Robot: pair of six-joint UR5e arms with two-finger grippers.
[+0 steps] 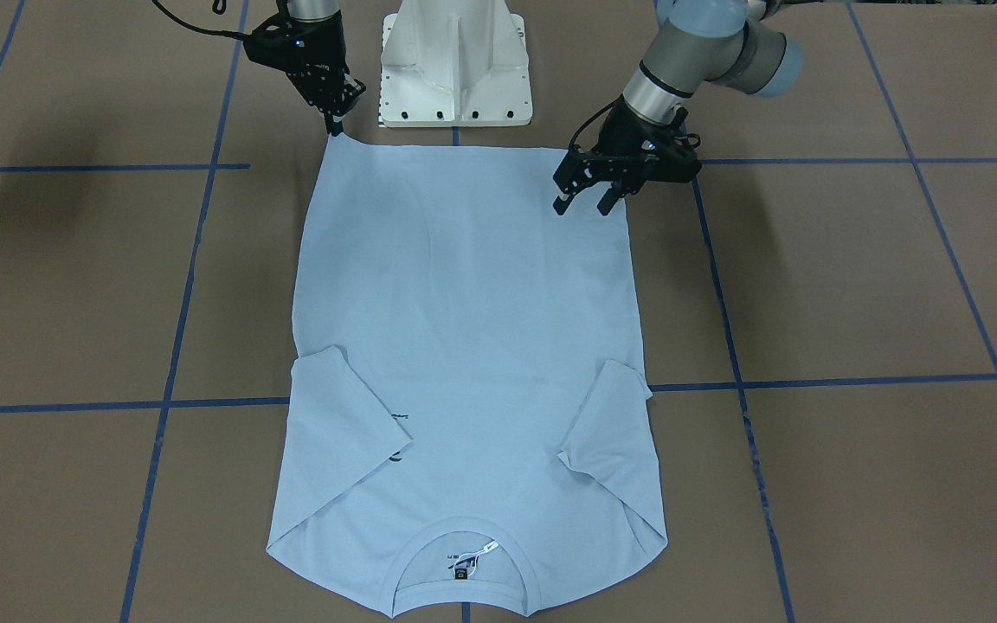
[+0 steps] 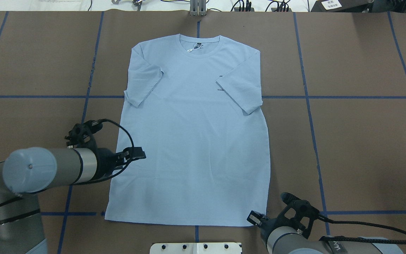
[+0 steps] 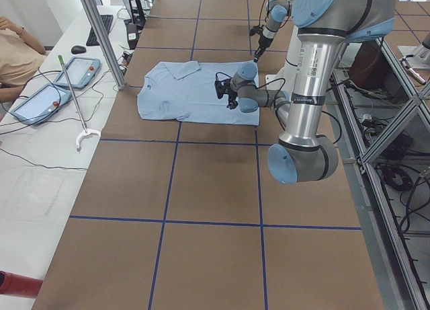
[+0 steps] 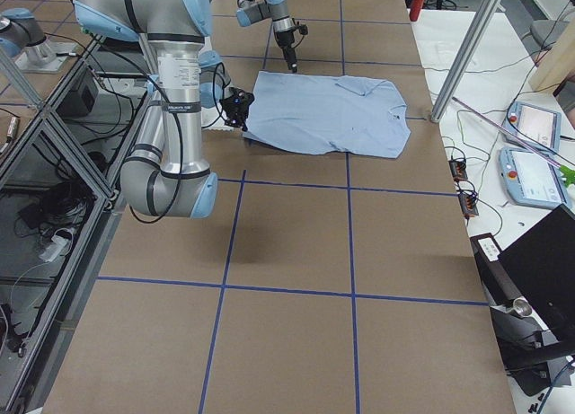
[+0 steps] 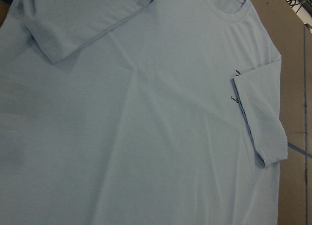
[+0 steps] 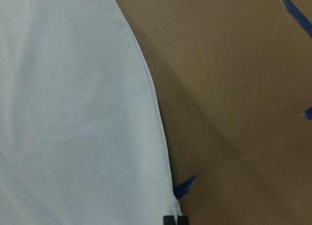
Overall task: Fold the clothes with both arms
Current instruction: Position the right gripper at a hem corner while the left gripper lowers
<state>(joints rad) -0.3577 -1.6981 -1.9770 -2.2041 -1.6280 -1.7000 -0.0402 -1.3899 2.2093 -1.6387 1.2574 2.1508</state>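
The light blue T-shirt (image 1: 464,346) lies flat on the brown table, collar (image 1: 462,529) away from the robot and hem towards it. Both sleeves are folded in over the chest, and one covers most of the dark print (image 2: 220,90). My right gripper (image 1: 336,128) is shut on the hem corner, its fingertips (image 6: 169,219) at the corner in the right wrist view. My left gripper (image 1: 583,203) is open and empty just above the shirt near the other hem corner. It also shows in the overhead view (image 2: 137,154). The left wrist view shows mostly the shirt (image 5: 146,137).
The white pedestal base (image 1: 455,69) stands just behind the hem. Blue tape lines (image 1: 853,381) cross the brown table (image 1: 853,277). A side bench with tablets (image 3: 50,95), a metal post (image 3: 101,34) and a seated person (image 3: 17,51) lies beyond the collar end.
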